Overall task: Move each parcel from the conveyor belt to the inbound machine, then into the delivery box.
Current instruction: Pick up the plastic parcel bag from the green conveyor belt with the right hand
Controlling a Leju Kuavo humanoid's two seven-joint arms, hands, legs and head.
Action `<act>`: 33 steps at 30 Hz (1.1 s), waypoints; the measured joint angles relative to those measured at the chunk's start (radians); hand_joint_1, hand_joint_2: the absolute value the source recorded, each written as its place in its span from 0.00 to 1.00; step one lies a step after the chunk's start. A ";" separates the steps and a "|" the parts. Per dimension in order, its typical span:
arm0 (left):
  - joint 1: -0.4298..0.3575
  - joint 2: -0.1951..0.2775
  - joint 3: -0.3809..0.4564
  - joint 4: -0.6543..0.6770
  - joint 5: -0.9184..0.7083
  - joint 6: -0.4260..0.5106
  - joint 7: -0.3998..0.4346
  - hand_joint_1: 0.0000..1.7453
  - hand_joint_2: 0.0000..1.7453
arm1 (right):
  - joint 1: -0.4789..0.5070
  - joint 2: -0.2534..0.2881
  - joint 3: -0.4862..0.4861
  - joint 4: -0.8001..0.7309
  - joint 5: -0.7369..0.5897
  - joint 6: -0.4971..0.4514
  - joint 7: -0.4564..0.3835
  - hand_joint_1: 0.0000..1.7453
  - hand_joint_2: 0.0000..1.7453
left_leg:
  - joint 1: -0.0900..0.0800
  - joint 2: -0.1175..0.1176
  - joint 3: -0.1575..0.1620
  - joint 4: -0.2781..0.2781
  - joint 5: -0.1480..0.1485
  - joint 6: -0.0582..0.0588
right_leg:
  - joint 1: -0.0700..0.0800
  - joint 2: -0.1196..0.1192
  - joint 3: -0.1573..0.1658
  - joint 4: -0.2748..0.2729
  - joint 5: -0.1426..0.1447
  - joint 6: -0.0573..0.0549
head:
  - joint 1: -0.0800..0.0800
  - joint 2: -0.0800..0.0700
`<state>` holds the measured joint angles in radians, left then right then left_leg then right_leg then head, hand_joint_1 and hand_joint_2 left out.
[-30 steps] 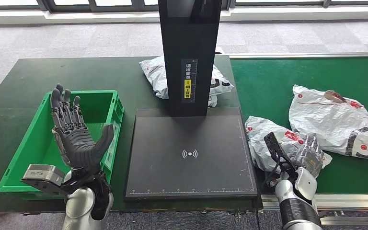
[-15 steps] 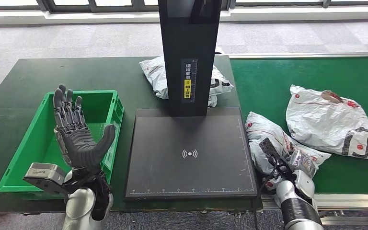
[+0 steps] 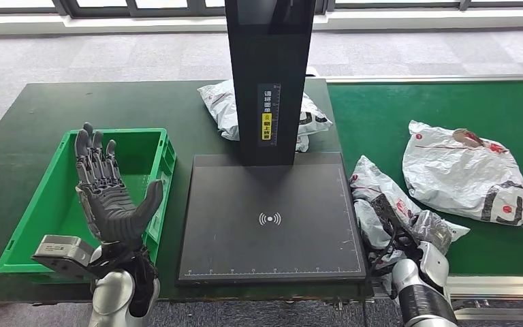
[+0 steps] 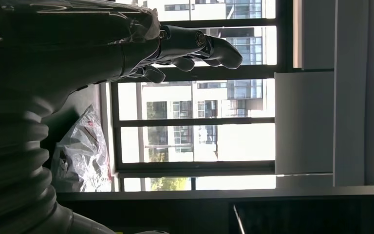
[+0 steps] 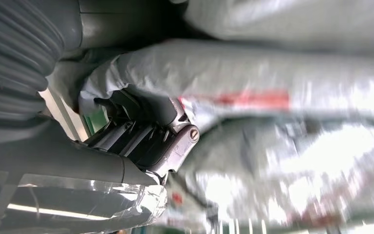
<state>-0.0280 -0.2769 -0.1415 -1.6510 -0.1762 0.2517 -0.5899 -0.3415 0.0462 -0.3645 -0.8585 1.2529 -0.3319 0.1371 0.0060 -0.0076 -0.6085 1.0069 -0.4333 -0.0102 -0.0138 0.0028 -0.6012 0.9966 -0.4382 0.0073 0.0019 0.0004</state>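
A small white-and-grey parcel [image 3: 376, 194] lies crumpled at the conveyor's near left end, beside the inbound machine's black scan plate [image 3: 272, 218]. My right hand [image 3: 419, 235] grips its near edge; in the right wrist view the dark fingers [image 5: 146, 141] curl into the parcel's plastic [image 5: 253, 73]. A larger parcel [image 3: 466, 174] lies further right on the green belt [image 3: 381, 116]. My left hand [image 3: 109, 194] is raised, palm up and open, over the green delivery box [image 3: 48, 204]; its spread fingers [image 4: 195, 44] hold nothing.
The machine's black column [image 3: 269, 75] rises behind the plate. Another white parcel [image 3: 219, 105] lies on the table behind it, also seen past my left arm as a parcel [image 4: 83, 156]. The dark green table [image 3: 75, 109] surrounds the box.
My right hand has closed on the small parcel and sunk lower, bunching it up toward the scan plate. The large parcel has drifted slightly left. My left hand barely moved.
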 joint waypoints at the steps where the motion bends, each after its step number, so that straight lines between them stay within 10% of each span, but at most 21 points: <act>1: 0.003 0.000 0.000 -0.003 0.000 0.002 0.000 0.00 1.00 | 0.008 0.005 0.005 -0.026 0.002 -0.029 -0.012 1.00 1.00 | 0.000 0.000 0.000 0.000 0.000 0.000 | 0.000 0.000 0.000 0.000 0.000 0.000 | 0.000 0.000; 18: 0.013 0.000 0.000 -0.020 0.000 0.003 -0.001 0.00 1.00 | 0.051 0.036 0.023 -0.174 0.003 -0.055 -0.025 1.00 1.00 | 0.000 0.000 0.000 0.000 0.000 0.000 | 0.000 0.000 0.000 0.000 0.000 0.000 | 0.000 0.000; 24: 0.013 0.000 0.000 -0.014 0.000 0.002 -0.015 0.00 1.00 | 0.104 0.083 0.096 -0.377 -0.085 -0.342 -0.305 1.00 1.00 | 0.000 0.001 0.000 0.000 -0.001 -0.001 | 0.000 0.001 -0.002 0.001 -0.001 -0.001 | 0.000 0.000; 33: -0.016 -0.001 -0.011 0.038 0.015 0.003 -0.037 0.00 1.00 | 0.086 0.182 0.293 -0.586 -0.265 -0.359 -0.523 1.00 1.00 | 0.001 0.004 0.001 0.000 0.000 -0.002 | 0.002 0.004 -0.002 0.001 -0.001 -0.002 | 0.000 0.000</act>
<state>-0.0439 -0.2777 -0.1530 -1.6129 -0.1615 0.2551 -0.6269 -0.2560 0.2287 -0.0711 -1.4444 0.9883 -0.6911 -0.3856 0.0071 -0.0041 -0.6077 1.0067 -0.4338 -0.0118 -0.0122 0.0063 -0.6030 0.9979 -0.4392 0.0052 0.0019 0.0004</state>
